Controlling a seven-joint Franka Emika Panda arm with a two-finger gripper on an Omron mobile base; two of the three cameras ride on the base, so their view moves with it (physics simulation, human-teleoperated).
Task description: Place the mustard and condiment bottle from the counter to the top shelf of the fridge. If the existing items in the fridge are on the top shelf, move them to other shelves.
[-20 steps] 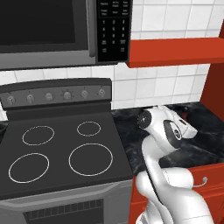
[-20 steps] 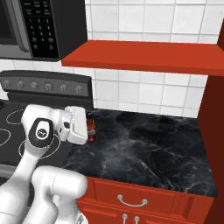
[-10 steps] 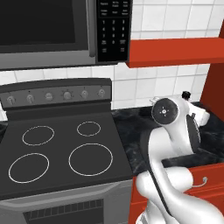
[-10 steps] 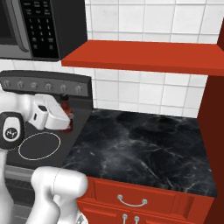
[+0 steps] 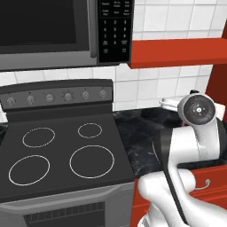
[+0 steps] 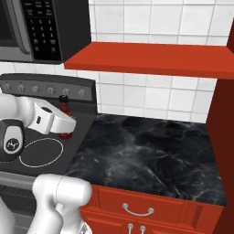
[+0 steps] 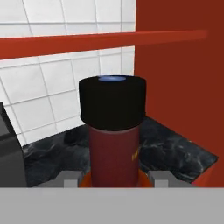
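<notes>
Condiment bottle (image 6: 64,106): one dark red bottle, black cap up, long axis standing upright; it is held up in front of the bench, right of the stovetop, where a second ago it was over the bench's left end.
Bottle up close: in the hand view the condiment bottle (image 7: 113,131) is rising straight between the finger tips, cap nearest the camera.
End effector (image 6: 67,124): one, gripping the condiment bottle by its lower body; it is drawing back toward the robot compared with the earlier frames.
Stovetop (image 5: 62,153): one, four white rings counted.
Arm (image 5: 195,133): elbow joint now sitting further right in the left base view than before.
Bench (image 6: 151,155): one black marble slab, on red cabinets.
Red shelf (image 6: 151,58): one, above the bench.
</notes>
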